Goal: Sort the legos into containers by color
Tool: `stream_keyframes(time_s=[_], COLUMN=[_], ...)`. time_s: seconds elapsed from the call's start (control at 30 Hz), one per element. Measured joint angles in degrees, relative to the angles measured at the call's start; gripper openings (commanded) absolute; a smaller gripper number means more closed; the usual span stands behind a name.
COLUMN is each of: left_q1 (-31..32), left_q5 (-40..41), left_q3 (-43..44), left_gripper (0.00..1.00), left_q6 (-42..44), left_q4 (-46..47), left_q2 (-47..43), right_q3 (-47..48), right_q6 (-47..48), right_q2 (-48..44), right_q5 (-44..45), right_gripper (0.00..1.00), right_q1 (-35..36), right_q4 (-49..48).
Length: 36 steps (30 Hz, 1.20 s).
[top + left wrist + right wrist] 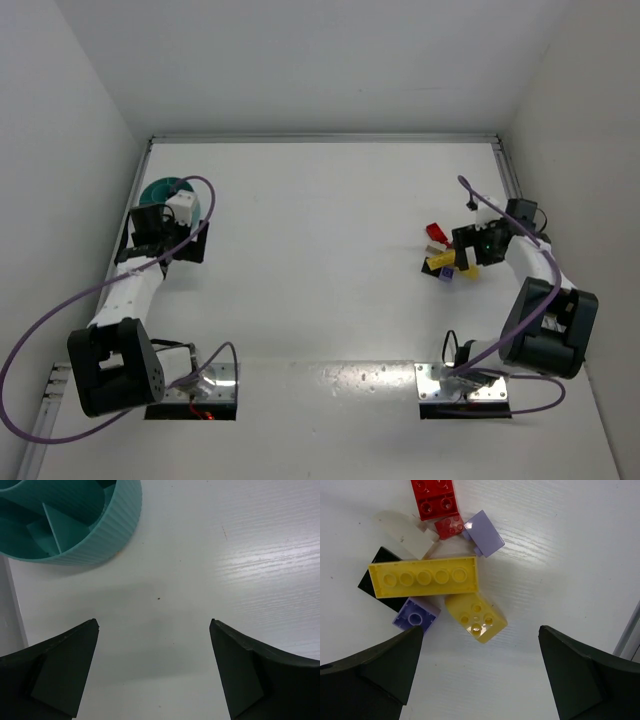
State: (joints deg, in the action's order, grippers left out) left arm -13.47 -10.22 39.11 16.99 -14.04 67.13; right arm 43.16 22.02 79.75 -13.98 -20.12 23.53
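The teal bowl (75, 525), split by inner walls, shows at the top left of the left wrist view; the compartments I can see hold nothing. In the top view the bowl (160, 188) sits at the far left, partly behind my left gripper (160, 222). My left gripper (154, 622) is open and empty over bare table just in front of the bowl. The lego pile (438, 255) lies at the right. My right gripper (481, 628) is open and empty just short of it. Closest is a small yellow brick (476, 617), then a long yellow brick (425, 577).
The pile also holds two red bricks (432, 497), two lilac bricks (484, 532), a whitish piece (405, 535) and a black piece (372, 582) under the long yellow brick. White walls close in the table (330, 220) on the left, back and right.
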Motion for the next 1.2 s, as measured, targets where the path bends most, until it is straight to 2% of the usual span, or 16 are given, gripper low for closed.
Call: stream_keyframes(time_s=[0.17, 0.33, 0.57, 0.67, 0.87, 1.2], left_q1=[0.0, 0.0, 0.57, 2.1, 5.51, 9.92], left_q5=[0.52, -2.34, -12.85, -15.21, -16.96, -16.13], left_q3=[1.79, 3.96, 8.39, 8.61, 8.72, 8.33], left_gripper=[1.0, 1.0, 1.0, 1.0, 1.0, 1.0], left_q6=[-1.31, 1.46, 5.77, 6.8, 8.96, 11.04], left_q4=[-0.11, -0.9, -5.68, -7.15, -7.93, -7.96], left_q2=[0.63, 0.37, 0.9, 0.96, 0.98, 1.14], right_q3=[4.59, 13.16, 20.72, 25.07, 25.97, 25.94], right_q6=[1.31, 3.13, 6.51, 8.35, 11.23, 12.7], right_q2=[1.99, 7.06, 12.74, 17.09, 21.4, 26.01], right_q5=[0.13, 0.13, 0.28, -0.39, -2.14, -4.59], right_gripper=[0.98, 0.79, 0.6, 0.56, 0.57, 0.6], right_q1=[0.0, 0.0, 0.0, 0.0, 0.13, 0.81], right_q4=[2.01, 5.64, 9.49, 12.76, 15.93, 16.0])
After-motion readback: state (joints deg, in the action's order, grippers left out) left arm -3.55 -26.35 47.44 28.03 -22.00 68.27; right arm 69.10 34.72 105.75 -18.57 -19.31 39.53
